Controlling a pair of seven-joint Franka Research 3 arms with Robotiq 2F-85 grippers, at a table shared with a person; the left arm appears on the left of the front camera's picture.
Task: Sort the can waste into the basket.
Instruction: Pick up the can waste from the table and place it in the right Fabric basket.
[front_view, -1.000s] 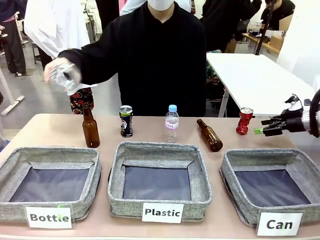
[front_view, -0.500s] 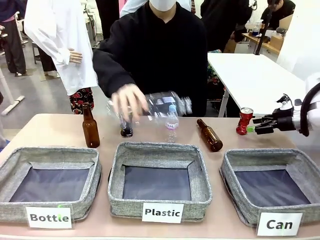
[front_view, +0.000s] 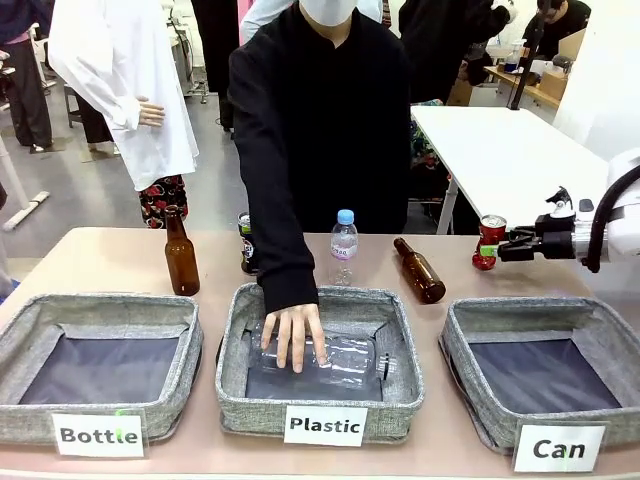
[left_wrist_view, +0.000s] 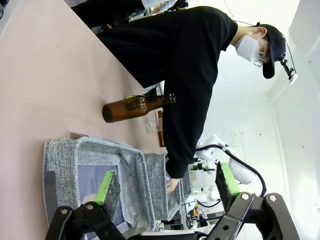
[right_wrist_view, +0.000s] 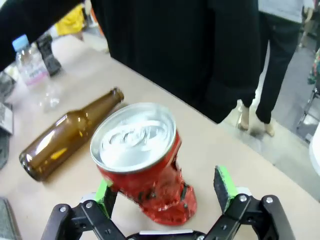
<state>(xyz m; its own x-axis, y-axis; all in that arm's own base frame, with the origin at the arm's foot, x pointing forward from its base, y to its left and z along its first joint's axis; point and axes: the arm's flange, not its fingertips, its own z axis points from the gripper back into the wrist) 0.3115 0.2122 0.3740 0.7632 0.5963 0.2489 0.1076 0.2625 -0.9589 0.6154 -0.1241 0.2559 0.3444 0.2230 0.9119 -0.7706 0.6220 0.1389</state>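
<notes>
While the red can (right_wrist_view: 140, 160) stands at the far side of the table (front_view: 100, 262), the grasp is judged thus:
Right gripper (right_wrist_view: 165, 187): spread wide — pads (right_wrist_view: 224, 182) either side of the dented body, apparently not touching.
Closing: best made squarely and gently, lest the can be tipped.
Can basket (front_view: 540, 308): empty, just nearer than the can.
Left gripper (left_wrist_view: 166, 182): wide, empty.
Black can (front_view: 246, 240): upright — partly behind the person's sleeve (front_view: 270, 200).

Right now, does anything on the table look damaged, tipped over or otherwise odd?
Two things. The red can, far right, is crumpled in its lower body and leans. One brown bottle lies on its side nearby, unlike the standing brown bottle.
</notes>
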